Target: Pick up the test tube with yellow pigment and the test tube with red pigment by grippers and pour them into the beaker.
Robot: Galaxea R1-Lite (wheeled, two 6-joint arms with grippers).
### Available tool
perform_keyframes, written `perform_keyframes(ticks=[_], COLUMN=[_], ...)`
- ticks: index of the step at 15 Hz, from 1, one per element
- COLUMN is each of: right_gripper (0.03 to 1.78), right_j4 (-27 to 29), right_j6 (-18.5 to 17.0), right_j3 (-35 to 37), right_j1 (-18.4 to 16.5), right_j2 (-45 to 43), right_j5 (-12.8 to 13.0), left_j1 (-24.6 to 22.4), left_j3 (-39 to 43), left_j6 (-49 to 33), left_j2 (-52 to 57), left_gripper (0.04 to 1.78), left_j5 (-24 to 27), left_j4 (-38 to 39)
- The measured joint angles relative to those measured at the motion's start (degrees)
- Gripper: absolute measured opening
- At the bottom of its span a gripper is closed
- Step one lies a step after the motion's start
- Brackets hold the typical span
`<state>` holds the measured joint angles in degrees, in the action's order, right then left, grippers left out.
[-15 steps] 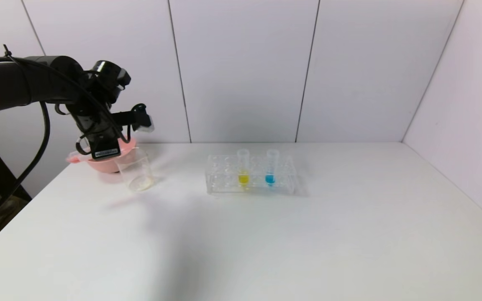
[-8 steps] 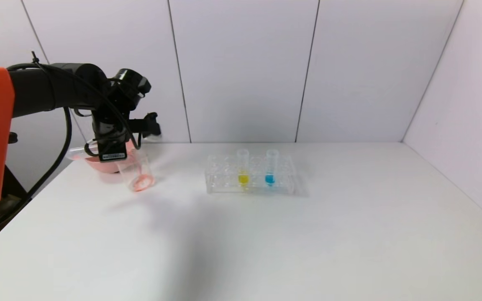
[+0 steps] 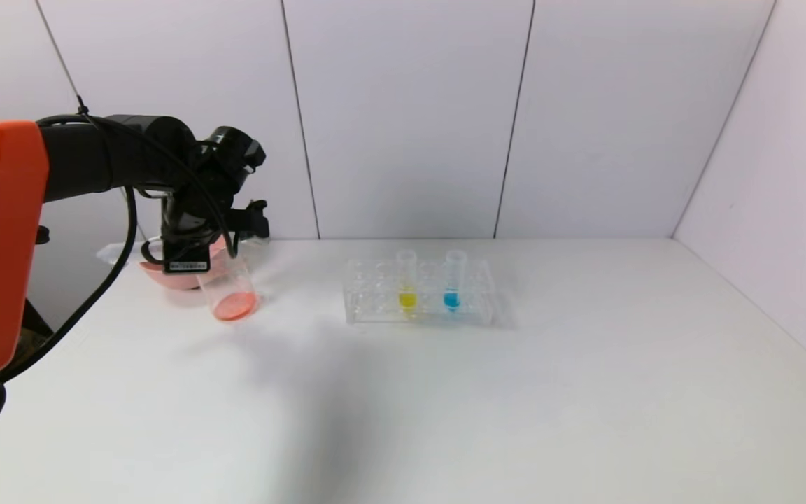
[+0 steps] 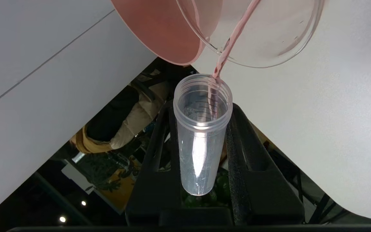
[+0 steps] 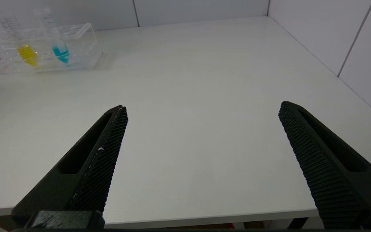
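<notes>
My left gripper (image 3: pixel 186 248) is shut on the test tube with red pigment (image 4: pixel 201 135), tipped mouth-down over the beaker (image 3: pixel 228 288). In the left wrist view the tube looks nearly empty, and a thin red stream (image 4: pixel 227 53) runs from its mouth into the beaker (image 4: pixel 269 42). Red liquid covers the beaker's bottom (image 3: pixel 235 306). The test tube with yellow pigment (image 3: pixel 406 280) stands upright in the clear rack (image 3: pixel 375 297); it also shows in the right wrist view (image 5: pixel 24 48). My right gripper (image 5: pixel 203 119) is open and empty, low over the table's near edge.
A pink bowl (image 3: pixel 158 271) sits just behind the beaker at the table's far left edge. A tube with blue liquid (image 3: pixel 453 280) stands in the rack beside the yellow one. The white table (image 3: pixel 515 392) ends at walls at the back and right.
My left arm has swung slightly right and tipped the tube further. The beaker's bottom has gone from clear to red as the liquid ran in.
</notes>
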<state>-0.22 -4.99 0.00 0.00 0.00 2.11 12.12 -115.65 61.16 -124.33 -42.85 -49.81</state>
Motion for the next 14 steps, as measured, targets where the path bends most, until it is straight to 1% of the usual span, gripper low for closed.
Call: perform_keyframes(ticks=[2, 4, 7, 8, 11, 13, 14], right_gripper=[1.71, 1.71, 1.71, 1.71, 1.71, 1.71, 1.71], right_j4=[-0.02, -0.02, -0.02, -0.02, -0.02, -0.02, -0.02], right_j6=[0.0, 0.02, 0.0, 0.0, 0.0, 0.0, 0.02], right_j3=[0.0, 0.0, 0.0, 0.0, 0.0, 0.0, 0.0], right_j1=[0.0, 0.0, 0.0, 0.0, 0.0, 0.0, 0.0], right_j2=[0.0, 0.0, 0.0, 0.0, 0.0, 0.0, 0.0], right_j5=[0.0, 0.0, -0.02, 0.0, 0.0, 0.0, 0.0], left_j1=[0.72, 1.3, 1.61, 1.41, -1.01, -3.47, -4.74], left_j3=[0.0, 0.0, 0.46, 0.68, 0.99, 1.18, 1.32], left_j6=[0.0, 0.0, -0.55, -1.05, -3.23, -7.58, -11.54], left_j2=[-0.22, -0.28, 0.11, 0.55, 3.22, 5.6, 6.63], left_gripper=[0.43, 0.43, 0.43, 0.43, 0.43, 0.43, 0.43], left_j5=[-0.45, -2.02, -1.17, 0.55, 9.23, 16.73, 20.89], left_j4=[-0.85, -1.48, -0.85, -0.46, 1.63, 3.04, 4.67])
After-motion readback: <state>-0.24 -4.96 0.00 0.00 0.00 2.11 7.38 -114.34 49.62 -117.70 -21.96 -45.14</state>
